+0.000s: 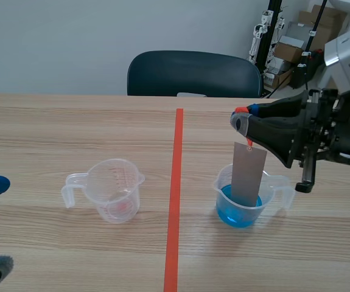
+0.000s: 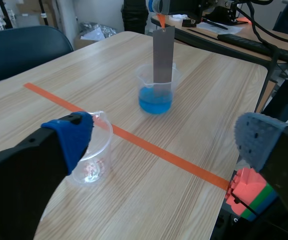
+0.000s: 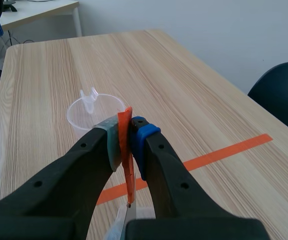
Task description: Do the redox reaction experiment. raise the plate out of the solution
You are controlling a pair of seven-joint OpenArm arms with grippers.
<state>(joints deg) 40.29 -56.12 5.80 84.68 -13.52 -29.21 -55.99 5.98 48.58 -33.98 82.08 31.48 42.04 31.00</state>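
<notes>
A grey metal plate (image 1: 248,173) hangs upright from an orange tag (image 3: 127,150), its lower end inside a clear beaker of blue solution (image 1: 241,198). My right gripper (image 1: 241,117) is shut on the orange tag, above the beaker. In the left wrist view the plate (image 2: 163,56) stands in the blue beaker (image 2: 156,97) far ahead. My left gripper (image 2: 164,145) stands open near the table's front left, with an empty clear beaker (image 2: 93,155) just ahead of its blue-padded finger. That empty beaker (image 1: 114,188) stands left of the tape line.
An orange-red tape line (image 1: 175,194) runs down the table's middle. A dark chair (image 1: 193,73) stands behind the far edge. Boxes and equipment (image 1: 296,42) sit at the back right. A coloured block (image 2: 249,192) shows past the table edge in the left wrist view.
</notes>
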